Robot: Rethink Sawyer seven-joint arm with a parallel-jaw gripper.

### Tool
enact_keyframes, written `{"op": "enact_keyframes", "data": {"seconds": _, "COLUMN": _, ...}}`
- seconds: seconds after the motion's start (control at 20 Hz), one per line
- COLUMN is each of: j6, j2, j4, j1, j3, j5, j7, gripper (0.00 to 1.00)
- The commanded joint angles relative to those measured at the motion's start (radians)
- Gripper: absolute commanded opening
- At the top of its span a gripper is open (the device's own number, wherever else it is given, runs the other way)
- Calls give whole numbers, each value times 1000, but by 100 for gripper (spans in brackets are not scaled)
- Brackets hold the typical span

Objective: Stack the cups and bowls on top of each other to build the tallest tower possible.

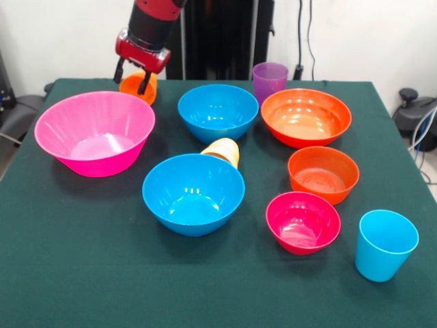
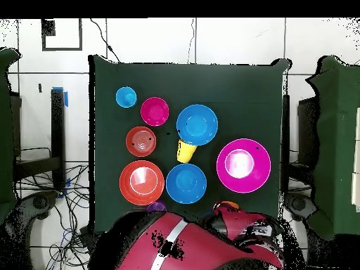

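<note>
My gripper (image 1: 132,78) hangs at the table's far left corner, open, its fingers (image 1: 145,85) straddling the orange cup (image 1: 140,87) behind the large pink bowl (image 1: 95,133). Two blue bowls (image 1: 218,111) (image 1: 193,193) sit mid-table. The yellow-orange cup (image 1: 223,151) lies on its side between them. The purple cup (image 1: 270,80) stands alone behind the wide orange-red bowl (image 1: 306,117). The small orange bowl (image 1: 323,174), small magenta bowl (image 1: 303,221) and light blue cup (image 1: 386,244) stand at the right. Nothing is stacked. In the overhead view the arm (image 2: 183,246) hides the gripper.
The green table (image 1: 82,273) holds only these things. The robot's pedestal (image 1: 218,34) stands behind the far edge. Cables and a chair (image 1: 13,109) lie beyond the table's sides.
</note>
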Motion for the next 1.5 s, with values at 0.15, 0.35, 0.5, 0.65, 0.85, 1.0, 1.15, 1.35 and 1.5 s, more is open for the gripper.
{"op": "enact_keyframes", "data": {"seconds": 0.15, "j6": 4, "j2": -9, "j4": -44, "j1": 7, "j3": 125, "j5": 0, "j7": 67, "gripper": 100}}
{"op": "enact_keyframes", "data": {"seconds": 0.35, "j6": 7, "j2": -14, "j4": -43, "j1": 3, "j3": 128, "j5": -3, "j7": 64, "gripper": 100}}
{"op": "enact_keyframes", "data": {"seconds": 0.5, "j6": 17, "j2": -19, "j4": -42, "j1": -4, "j3": 133, "j5": -5, "j7": 59, "gripper": 100}}
{"op": "enact_keyframes", "data": {"seconds": 0.65, "j6": 31, "j2": -30, "j4": -35, "j1": -11, "j3": 126, "j5": 3, "j7": 65, "gripper": 100}}
{"op": "enact_keyframes", "data": {"seconds": 0.85, "j6": 79, "j2": -77, "j4": -5, "j1": -52, "j3": 122, "j5": 3, "j7": 55, "gripper": 100}}
{"op": "enact_keyframes", "data": {"seconds": 1.0, "j6": 121, "j2": -133, "j4": 43, "j1": -110, "j3": 146, "j5": -2, "j7": 43, "gripper": 100}}
{"op": "enact_keyframes", "data": {"seconds": 1.15, "j6": 155, "j2": -176, "j4": 88, "j1": -151, "j3": 157, "j5": 3, "j7": 40, "gripper": 100}}
{"op": "enact_keyframes", "data": {"seconds": 1.35, "j6": 189, "j2": -190, "j4": 139, "j1": -172, "j3": 152, "j5": 47, "j7": 82, "gripper": 100}}
{"op": "enact_keyframes", "data": {"seconds": 1.5, "j6": 191, "j2": -166, "j4": 150, "j1": -183, "j3": 159, "j5": 68, "j7": 103, "gripper": 100}}
